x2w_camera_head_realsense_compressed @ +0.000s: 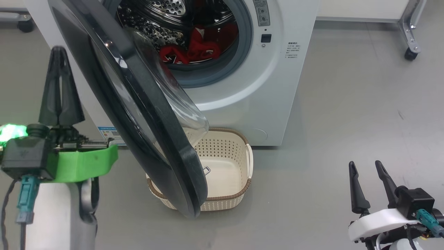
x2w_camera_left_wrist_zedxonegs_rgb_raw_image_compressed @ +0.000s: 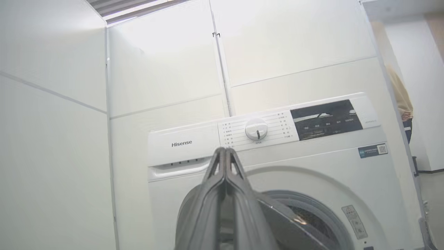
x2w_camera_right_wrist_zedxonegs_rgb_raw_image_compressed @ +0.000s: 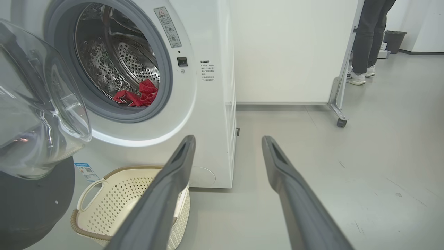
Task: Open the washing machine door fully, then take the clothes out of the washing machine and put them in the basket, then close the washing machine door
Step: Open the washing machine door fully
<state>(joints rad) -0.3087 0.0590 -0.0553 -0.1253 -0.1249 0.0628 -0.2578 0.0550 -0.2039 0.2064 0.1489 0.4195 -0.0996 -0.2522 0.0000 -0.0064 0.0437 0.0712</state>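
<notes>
The white washing machine [x2w_camera_head_realsense_compressed: 277, 86] has its glossy black door [x2w_camera_head_realsense_compressed: 138, 114] swung well out, its clear glass bowl [x2w_camera_head_realsense_compressed: 180, 104] facing the opening. Red clothes [x2w_camera_head_realsense_compressed: 194, 48] lie low in the steel drum, also seen in the right wrist view as clothes [x2w_camera_right_wrist_zedxonegs_rgb_raw_image_compressed: 138, 97]. The cream basket [x2w_camera_head_realsense_compressed: 239, 166] sits on the floor in front of the machine, partly behind the door. My left gripper [x2w_camera_head_realsense_compressed: 59, 50] stands shut with nothing in it, left of the door's outer face. My right gripper [x2w_camera_head_realsense_compressed: 364, 165] is open at the lower right, away from everything.
Grey floor stretches to the right of the machine. A wheeled frame leg [x2w_camera_head_realsense_compressed: 411, 52] stands at the back right. A person's legs [x2w_camera_right_wrist_zedxonegs_rgb_raw_image_compressed: 367, 41] are beyond that frame in the right wrist view. White wall panels [x2w_camera_left_wrist_zedxonegs_rgb_raw_image_compressed: 156, 69] rise behind the machine.
</notes>
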